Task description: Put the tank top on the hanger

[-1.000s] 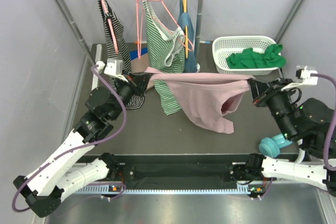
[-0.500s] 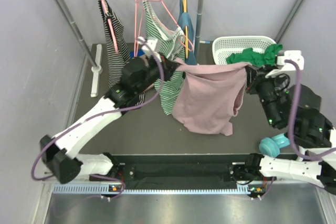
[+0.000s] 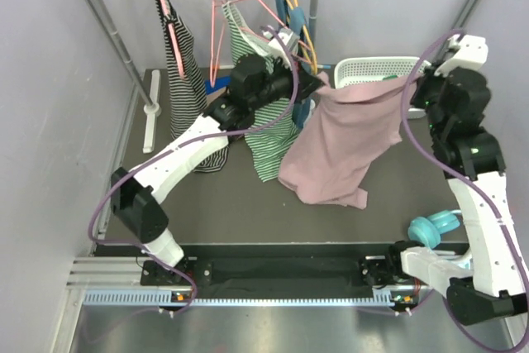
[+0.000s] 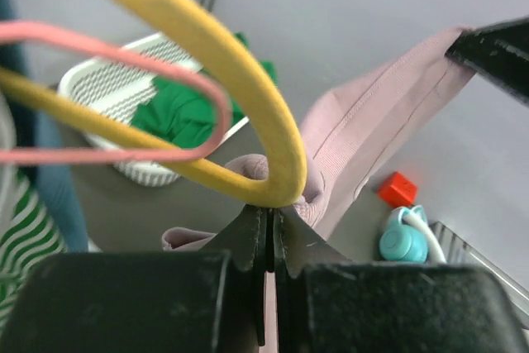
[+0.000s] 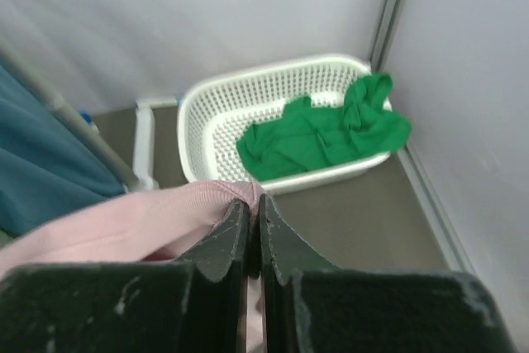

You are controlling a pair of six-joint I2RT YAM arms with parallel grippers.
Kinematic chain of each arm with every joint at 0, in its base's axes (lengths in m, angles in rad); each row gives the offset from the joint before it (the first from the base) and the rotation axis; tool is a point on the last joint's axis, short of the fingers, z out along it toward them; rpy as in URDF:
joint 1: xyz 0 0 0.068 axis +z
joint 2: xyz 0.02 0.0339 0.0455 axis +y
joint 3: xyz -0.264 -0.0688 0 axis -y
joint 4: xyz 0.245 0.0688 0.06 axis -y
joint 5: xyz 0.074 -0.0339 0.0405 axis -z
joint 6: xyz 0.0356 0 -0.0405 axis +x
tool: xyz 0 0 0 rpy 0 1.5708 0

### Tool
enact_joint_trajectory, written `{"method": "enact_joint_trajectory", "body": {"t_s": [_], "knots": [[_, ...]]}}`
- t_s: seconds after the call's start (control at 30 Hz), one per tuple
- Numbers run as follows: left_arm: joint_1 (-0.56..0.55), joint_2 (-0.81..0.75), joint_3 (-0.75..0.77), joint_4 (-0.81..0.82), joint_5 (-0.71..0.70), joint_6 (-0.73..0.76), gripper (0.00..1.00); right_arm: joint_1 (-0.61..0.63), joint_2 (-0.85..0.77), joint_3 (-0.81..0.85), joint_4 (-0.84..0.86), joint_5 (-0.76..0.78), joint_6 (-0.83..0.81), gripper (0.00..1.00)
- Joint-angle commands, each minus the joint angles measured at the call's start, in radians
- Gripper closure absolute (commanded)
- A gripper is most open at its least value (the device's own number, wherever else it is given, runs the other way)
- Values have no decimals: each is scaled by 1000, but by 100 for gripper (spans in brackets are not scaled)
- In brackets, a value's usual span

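Note:
The dusty-pink tank top point(image 3: 343, 142) hangs stretched between my two grippers, above the table and in front of the rack. My left gripper point(image 3: 318, 84) is shut on its left top edge, right against the thick yellow hanger point(image 3: 307, 35). In the left wrist view the gripper point(image 4: 270, 208) pinches the pink fabric point(image 4: 372, 121) just under the yellow hanger point(image 4: 248, 64). A thin pink hanger's end point(image 4: 99, 155) loops just left of it. A thin salmon-pink hanger point(image 3: 216, 31) hangs empty on the rail. My right gripper point(image 3: 411, 88) is shut on the other top edge point(image 5: 140, 221).
The rail also holds a black-striped top point(image 3: 178, 64), a green-and-white striped top point(image 3: 260, 72) and a blue garment point(image 5: 41, 155). A white basket point(image 5: 273, 80) with a green cloth point(image 5: 322, 134) stands at back right. A teal object point(image 3: 434, 227) lies at front right.
My left arm has swung back and right to the yellow hanger, carrying the tank top's edge. My right arm has moved toward the back. The tank top now hangs further back and further right.

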Motion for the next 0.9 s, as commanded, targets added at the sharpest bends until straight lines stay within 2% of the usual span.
{"method": "enact_joint_trajectory", "body": {"t_s": [0.0,0.1,0.13,0.2,0.4,0.47,0.67,0.87], "knots": [[1,51,151,152,142,19,100,-24,-24,219,39,-62,9,100],[1,36,102,211,136,31,100,-24,-54,170,55,-93,26,100],[-1,11,35,223,121,31,100,-24,-77,138,62,-109,31,100],[1,-22,-51,252,103,35,100,-22,-103,8,88,-132,54,100],[-2,-191,-465,289,-9,28,100,-16,-246,-379,169,-263,167,100],[-8,-249,-543,306,-14,27,100,-7,-298,-500,190,-310,213,100],[-22,-378,-744,263,-65,47,100,70,-363,-674,218,-317,275,100],[-21,-469,-889,145,-261,35,100,209,-360,-776,241,-291,342,100]]}}
